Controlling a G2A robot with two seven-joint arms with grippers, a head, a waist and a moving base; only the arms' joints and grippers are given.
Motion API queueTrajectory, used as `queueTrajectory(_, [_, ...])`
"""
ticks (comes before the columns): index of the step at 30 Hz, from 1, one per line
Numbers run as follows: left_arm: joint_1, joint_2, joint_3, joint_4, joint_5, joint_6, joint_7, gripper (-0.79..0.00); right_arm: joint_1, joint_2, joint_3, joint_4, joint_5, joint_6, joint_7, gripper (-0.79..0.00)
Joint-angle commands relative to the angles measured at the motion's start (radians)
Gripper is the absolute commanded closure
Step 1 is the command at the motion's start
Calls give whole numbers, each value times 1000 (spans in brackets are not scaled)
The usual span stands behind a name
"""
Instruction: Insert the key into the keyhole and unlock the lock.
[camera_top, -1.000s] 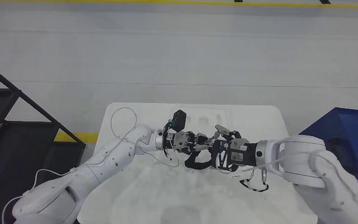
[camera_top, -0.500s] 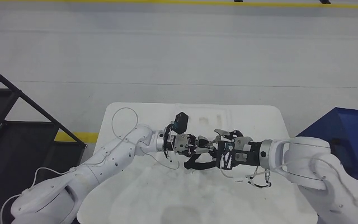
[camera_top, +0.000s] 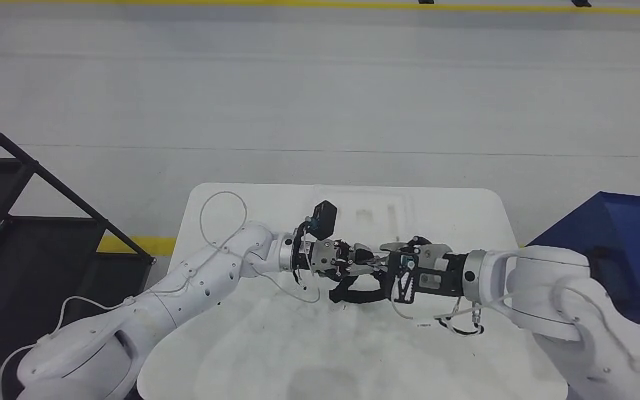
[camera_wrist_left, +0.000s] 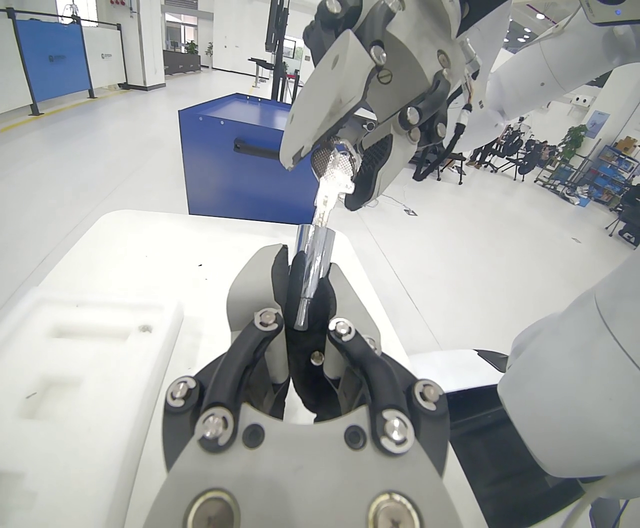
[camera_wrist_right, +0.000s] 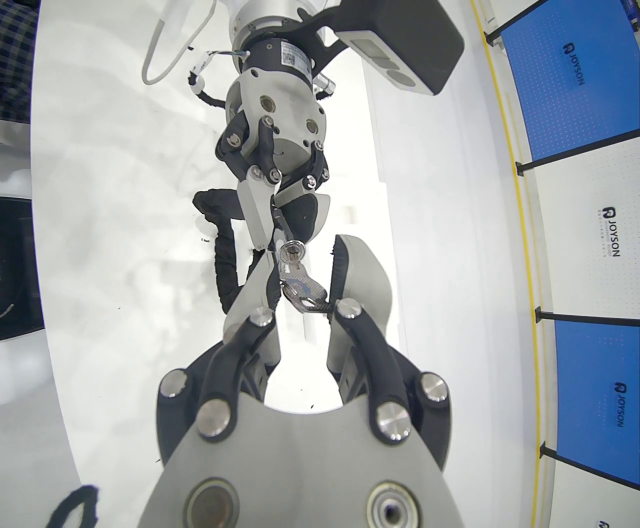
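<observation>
Item: lock (camera_wrist_left: 314, 250), a chrome barrel with a black cable (camera_wrist_right: 222, 260) looped below it. I hold it above the table (camera_wrist_left: 150, 235) in the left claw (camera_wrist_left: 305, 287), pads clamped on the barrel and the keyhole (camera_wrist_right: 291, 250) facing the other arm. Item: key (camera_wrist_left: 325, 200), head pinched in the right claw (camera_wrist_left: 327, 172), blade pointing into the barrel. Change logged: over the last second my right arm has drawn back slightly from the left and its wrist has rolled into line with it, its claw closing on the key head; the left arm has scarcely moved. Present condition: blade already in the keyhole. Assessment: I judge alignment done and insertion done; the turn remains. Risk: the head looks tilted in the pinch and may bind or slip. Also listed: white foam tray (camera_wrist_left: 125, 310) on the table, apart from both claws.
</observation>
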Motion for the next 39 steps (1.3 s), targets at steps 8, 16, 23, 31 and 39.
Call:
queueTrajectory(8, [-5, -1, 14, -4, 2, 0, 4, 0, -11, 4, 19, 14, 140, 80, 36, 0])
queueTrajectory(16, [-8, -3, 19, -3, 14, 0, 16, 0, 3, 3, 10, 41, 310, 188, 107, 0])
queueTrajectory(23, [-9, -4, 16, 0, 32, 0, 24, 0, 15, -1, -2, 75, 459, 323, 166, 0])
queueTrajectory(31, [-1, -6, -5, -10, 72, 0, 54, 0, 26, -4, -6, 95, 558, 451, 208, 0])
queueTrajectory(39, [16, -6, -34, -20, 112, 0, 68, 0, 3, -5, 13, 94, 613, 527, 175, 0])
